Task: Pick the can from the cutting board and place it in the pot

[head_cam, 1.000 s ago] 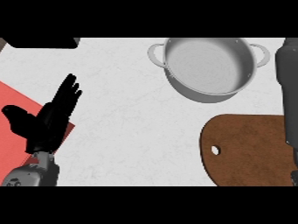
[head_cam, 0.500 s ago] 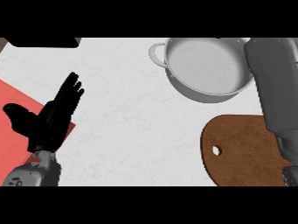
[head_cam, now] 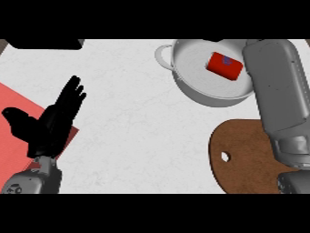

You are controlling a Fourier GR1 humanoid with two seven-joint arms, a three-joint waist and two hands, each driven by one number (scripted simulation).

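Note:
The red can (head_cam: 224, 65) lies on its side inside the grey pot (head_cam: 184, 82) at the top centre-right, close to the pot's right wall. The brown cutting board (head_cam: 244, 150) at the lower right carries nothing that I can see. My right forearm (head_cam: 285, 104) runs from the lower right up over the board's right part and the pot's right rim; its hand lies beyond the top of the view. My left hand (head_cam: 50, 123) rests open at the left, fingers straight and pointing up, holding nothing.
A red mat (head_cam: 3, 113) lies under and left of my left hand. A dark object (head_cam: 43, 43) sits at the counter's top left edge. White counter (head_cam: 137, 127) stretches between the left hand and the cutting board.
My right forearm has swung left across the pot's right side. The red can now shows inside the pot, which looked empty before. The left hand has not moved.

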